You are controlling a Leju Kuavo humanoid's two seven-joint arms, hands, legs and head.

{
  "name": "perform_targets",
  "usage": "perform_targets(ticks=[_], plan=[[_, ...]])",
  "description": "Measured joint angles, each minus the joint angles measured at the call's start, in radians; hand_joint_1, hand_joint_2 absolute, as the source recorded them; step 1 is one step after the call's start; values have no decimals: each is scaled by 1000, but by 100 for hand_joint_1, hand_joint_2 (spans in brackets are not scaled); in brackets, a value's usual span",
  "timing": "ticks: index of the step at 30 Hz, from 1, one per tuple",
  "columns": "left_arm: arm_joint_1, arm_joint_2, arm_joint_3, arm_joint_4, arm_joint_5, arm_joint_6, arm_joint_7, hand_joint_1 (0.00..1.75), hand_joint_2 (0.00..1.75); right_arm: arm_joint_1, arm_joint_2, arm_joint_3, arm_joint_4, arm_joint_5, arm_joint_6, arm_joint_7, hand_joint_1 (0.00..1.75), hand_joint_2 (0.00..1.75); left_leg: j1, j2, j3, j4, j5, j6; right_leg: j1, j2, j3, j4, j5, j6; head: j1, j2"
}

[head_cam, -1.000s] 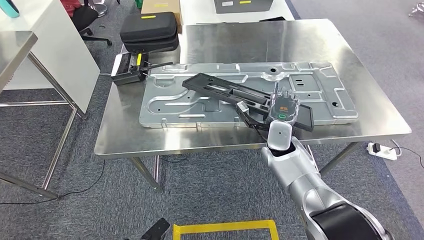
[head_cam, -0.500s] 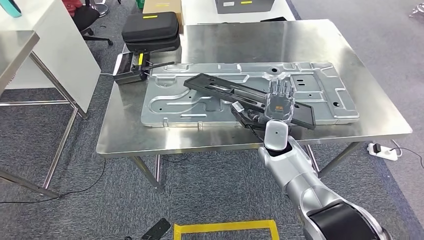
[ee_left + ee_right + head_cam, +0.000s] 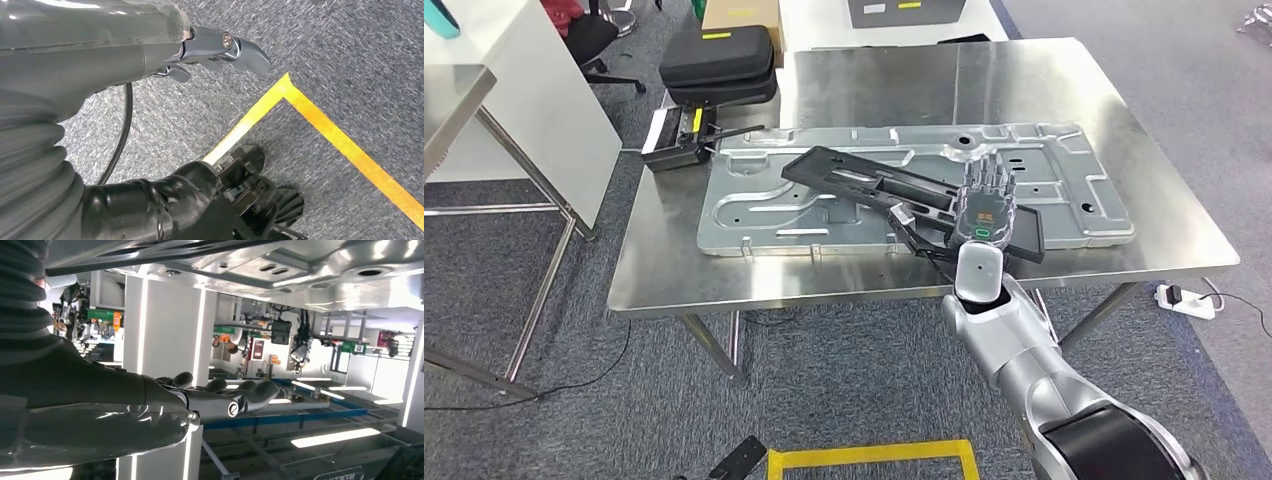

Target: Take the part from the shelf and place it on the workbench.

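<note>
- Though it hangs low by the carpet, well short of the bench, the left hand (image 3: 220, 47) shows in its wrist view with nothing in it; fingers look open and nearly straight.
- Near edge of the workbench (image 3: 824, 290): right hand (image 3: 986, 205) sits flat over the near-right end of the black part (image 3: 874, 182), fingers straight and spread. No grasp evident; whether the palm touches, I cannot tell.
- The black part lies diagonally across the grey stamped panel (image 3: 1064, 170), near-right end to far-left end, already on the workbench.
- Handling, as a judgement: long, thin, slotted frame, likely light and fairly stiff but whippy if held at one end. Smooth on smooth metal, so it may slide. Best hold is nearer mid-length, on a solid rail, not the open slots.
- Against half a second back: the whole view has shifted a little, so the camera moved; part and hand keep the same relation, fingers flat as before.
- Far left: black case (image 3: 719, 58) on the corner of the bench.
</note>
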Motion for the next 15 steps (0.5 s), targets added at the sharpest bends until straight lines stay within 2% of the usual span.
perform_targets(ticks=[2,4,5,7,8,9,10,11,13,14,15], plan=[[1,-1,-2,0,0,0,1,0,175,0,1,0,0,0,0,-4,0,175,0,0,3,-7,2,8,1,0,-1,-3,1,11,0,0],[1,-3,-4,0,0,1,1,0,175,-1,1,0,-1,0,0,-5,0,175,5,1,9,-18,8,20,-1,0,-10,20,-19,22,0,0],[0,-4,-4,0,1,2,1,0,175,-2,1,0,-1,0,0,-5,0,175,7,1,11,-23,11,25,-2,-1,-28,60,-44,26,1,0],[0,-4,-5,0,1,3,1,0,175,-1,1,0,0,0,0,-5,0,175,7,2,11,-24,12,28,-5,-1,-88,189,-105,34,2,0],[0,-4,-5,0,1,3,1,0,175,2,1,0,1,0,0,-5,0,175,7,2,11,-23,12,29,-7,-1,-116,246,-123,37,2,0],[1,-4,-5,0,1,3,1,0,175,4,1,0,2,0,0,-5,0,175,7,2,11,-22,11,29,-8,-2,-132,274,-124,39,2,0],[1,-4,-5,0,2,3,1,0,175,6,1,0,2,0,1,-5,0,175,7,2,10,-20,10,28,-9,-2,-129,266,-106,41,2,0],[1,-4,-5,0,2,3,1,0,175,6,1,0,3,0,1,-5,0,175,7,1,10,-17,8,27,-11,-2,-108,219,-73,41,2,0],[1,-4,-6,0,2,3,1,0,175,2,2,0,3,0,0,-5,0,175,5,0,8,-7,1,21,-12,-3,-44,85,-14,37,2,0],[0,-4,-6,0,2,3,1,0,175,0,2,0,3,0,0,-5,0,175,3,0,6,-4,-1,16,-10,-3,-22,38,0,33,2,0],[0,-4,-6,0,1,3,1,0,175,-1,2,1,3,0,0,-5,0,175,2,-1,3,-1,-2,12,-8,-3,-11,14,1,29,1,0]])
